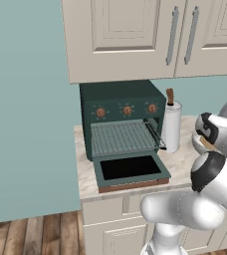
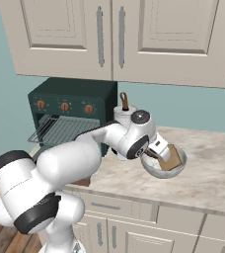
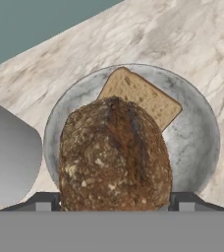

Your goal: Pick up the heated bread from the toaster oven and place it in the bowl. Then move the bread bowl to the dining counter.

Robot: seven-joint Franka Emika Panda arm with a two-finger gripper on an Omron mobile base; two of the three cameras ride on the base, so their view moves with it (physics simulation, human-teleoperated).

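The brown crusty bread [image 3: 114, 152] sits between my two finger tips, a separate pale slice of bread lying in the bowl. My gripper [image 3: 114, 204] is shut on the bread, the tips pressed against its two sides, and holds it down in the pale grey bowl [image 3: 202, 142]. From the right base, the gripper [image 2: 160, 152] reaches into the bowl [image 2: 179, 169] with the bread [image 2: 171, 157] leaning inside it. The dark green toaster oven [image 1: 123, 114] stands to the left with its door [image 1: 130, 169] dropped open and its wire rack bare. The dining counter is out of view.
A white canister [image 1: 171, 127] with a brown handle stands between the oven and the bowl. The bowl rests on the marbled top [image 2: 213, 173] with cream cabinets below and above. My arm's elbow bulks in front of the counter edge.
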